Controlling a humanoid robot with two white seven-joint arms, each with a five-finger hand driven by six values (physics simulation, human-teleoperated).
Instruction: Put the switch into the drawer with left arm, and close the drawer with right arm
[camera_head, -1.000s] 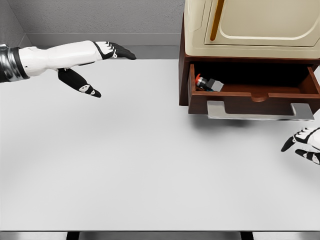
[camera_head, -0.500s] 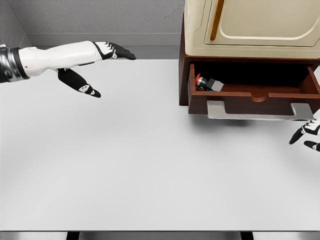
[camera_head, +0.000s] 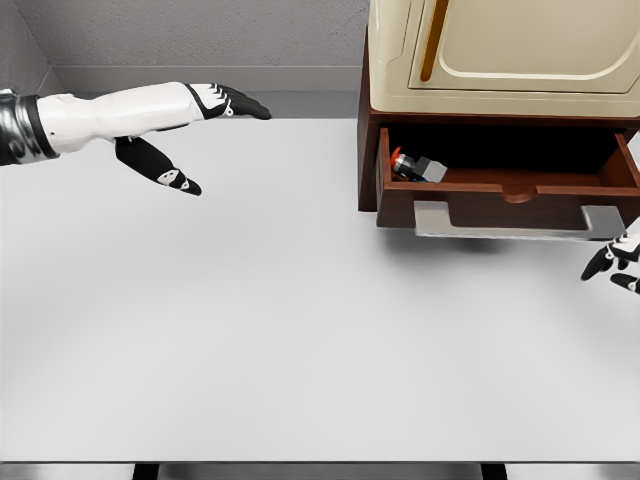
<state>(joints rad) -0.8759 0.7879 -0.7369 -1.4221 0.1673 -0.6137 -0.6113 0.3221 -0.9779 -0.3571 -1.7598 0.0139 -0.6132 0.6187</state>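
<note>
Tabletop: right hand nearer drawer

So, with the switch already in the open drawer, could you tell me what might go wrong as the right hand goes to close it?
1. The right hand sits at the frame's edge, off the handle's right end; an off-centre push could skew the drawer.
2. Its fingers are spread and could catch under the handle.
3. The switch lies loose in the left corner and may slide with a hard shove.
</note>
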